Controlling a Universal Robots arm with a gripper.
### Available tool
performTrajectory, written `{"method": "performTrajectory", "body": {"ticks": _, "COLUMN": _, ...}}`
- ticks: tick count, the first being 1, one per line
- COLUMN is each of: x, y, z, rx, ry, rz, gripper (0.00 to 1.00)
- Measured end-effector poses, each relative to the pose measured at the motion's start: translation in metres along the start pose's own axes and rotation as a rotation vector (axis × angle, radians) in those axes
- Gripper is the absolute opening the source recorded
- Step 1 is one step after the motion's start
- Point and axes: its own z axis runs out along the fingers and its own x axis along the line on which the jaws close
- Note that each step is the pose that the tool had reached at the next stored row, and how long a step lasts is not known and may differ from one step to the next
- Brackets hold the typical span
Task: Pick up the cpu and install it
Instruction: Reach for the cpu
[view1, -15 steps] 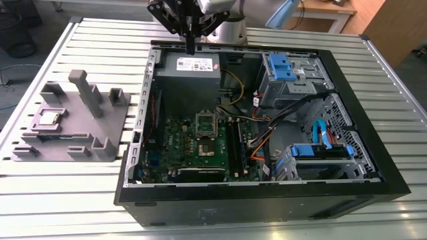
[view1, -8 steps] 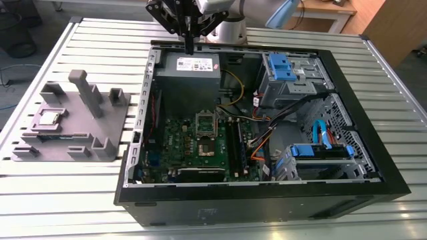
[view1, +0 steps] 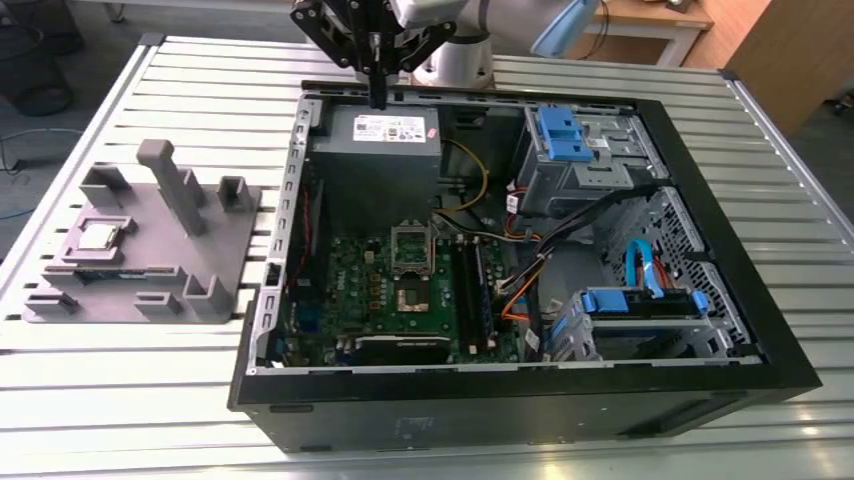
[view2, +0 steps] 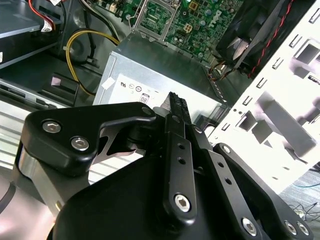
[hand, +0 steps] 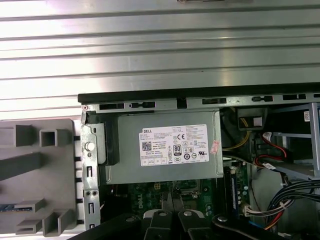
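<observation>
Hanging above the grey power supply (view1: 384, 140) at the far end of the open computer case (view1: 534, 405), the gripper (view1: 378, 96) has its two dark fingers pressed together with nothing between them. In the second wrist view the fingertips meet in one narrow black tip over the supply's white label. Just beyond the supply, deeper in the case, lies the green motherboard (view1: 461, 290) with its silver socket frame (view1: 410, 292). The cpu (view1: 99, 237) lies flat on a grey plastic tray (view1: 227, 245) with upright blocks. This tray sits on the slatted metal desk (view1: 120, 400) outside the case, at the exterior view's left. The chip is well apart from the gripper.
</observation>
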Motion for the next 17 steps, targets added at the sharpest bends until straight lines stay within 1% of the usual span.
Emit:
{"method": "performTrajectory", "body": {"ticks": 7, "x": 0.0033, "y": -0.0003, "z": -0.0001, "rx": -0.0001, "ry": 0.0, "rz": 0.0, "gripper": 0.11}}
{"method": "performTrajectory", "body": {"ticks": 17, "x": 0.01, "y": -0.0007, "z": -0.0003, "rx": 0.0, "ry": 0.0001, "rz": 0.0, "gripper": 0.11}}
